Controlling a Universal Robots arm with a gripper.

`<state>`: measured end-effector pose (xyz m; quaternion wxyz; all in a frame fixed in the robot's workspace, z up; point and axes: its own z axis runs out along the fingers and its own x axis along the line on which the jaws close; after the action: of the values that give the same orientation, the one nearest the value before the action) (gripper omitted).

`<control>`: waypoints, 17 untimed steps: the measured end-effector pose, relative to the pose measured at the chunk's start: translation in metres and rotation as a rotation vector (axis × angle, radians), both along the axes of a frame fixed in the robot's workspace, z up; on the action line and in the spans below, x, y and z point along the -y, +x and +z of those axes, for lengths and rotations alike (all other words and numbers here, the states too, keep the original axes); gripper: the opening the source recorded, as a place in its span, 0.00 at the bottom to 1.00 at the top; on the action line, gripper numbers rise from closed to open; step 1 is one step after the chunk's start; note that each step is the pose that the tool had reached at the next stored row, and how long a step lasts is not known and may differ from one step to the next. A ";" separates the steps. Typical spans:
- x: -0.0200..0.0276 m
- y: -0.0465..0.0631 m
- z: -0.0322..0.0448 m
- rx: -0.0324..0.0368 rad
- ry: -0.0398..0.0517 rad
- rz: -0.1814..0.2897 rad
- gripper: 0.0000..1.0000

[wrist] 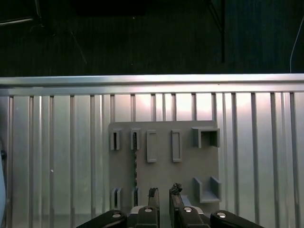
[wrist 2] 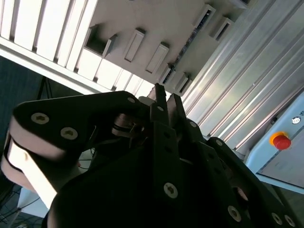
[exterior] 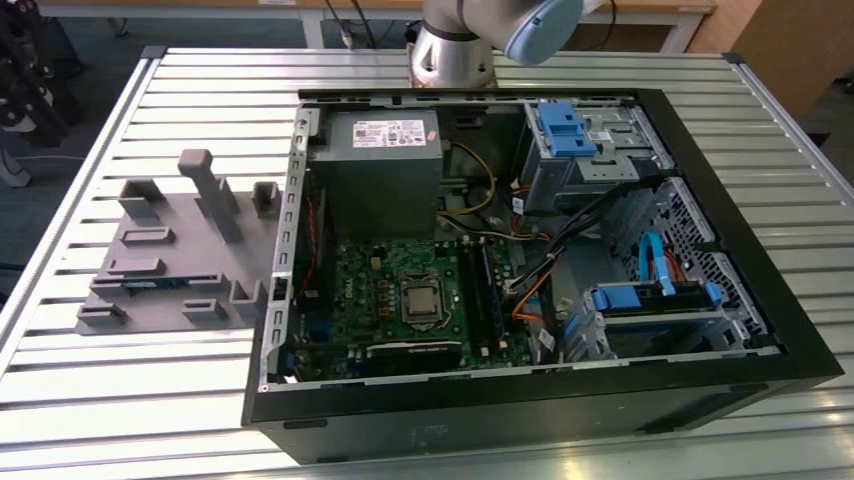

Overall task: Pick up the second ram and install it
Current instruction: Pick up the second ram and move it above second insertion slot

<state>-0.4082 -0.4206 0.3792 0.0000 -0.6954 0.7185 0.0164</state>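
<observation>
The second ram (exterior: 142, 283) is a narrow blue stick lying on edge in a slot of the grey holder (exterior: 167, 215), at the exterior view's left beside the computer case. In the first wrist view the ram (wrist: 135, 166) is a thin dark line between two slots of the holder (wrist: 164, 171). My gripper (wrist: 164, 192) hangs well above the holder, beside the ram's line rather than over it, and is open by a narrow gap with nothing in it. The second wrist view has the gripper (wrist 2: 167, 97) in front of the holder (wrist 2: 156, 23) and the ram (wrist 2: 192, 38).
The open computer case (exterior: 801, 330) lies on the slatted metal table (exterior: 80, 400), with the green motherboard (exterior: 360, 290), power supply (exterior: 380, 170) and blue drive latches (exterior: 567, 130) inside. The arm's base (exterior: 451, 55) stands behind the case. A red stop button (wrist 2: 280, 141) sits on a box.
</observation>
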 end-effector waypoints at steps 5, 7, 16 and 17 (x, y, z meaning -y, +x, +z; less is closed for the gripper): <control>0.0000 0.000 -0.0037 -0.0001 -0.0001 -0.024 0.24; 0.0001 -0.002 -0.0051 -0.0003 -0.0002 -0.030 0.25; 0.0014 -0.008 -0.0174 -0.0001 0.0004 -0.031 0.32; 0.0015 -0.008 -0.0190 0.0000 0.0004 -0.031 0.32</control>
<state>-0.4165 -0.4221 0.3602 0.0004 -0.6841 0.7292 0.0165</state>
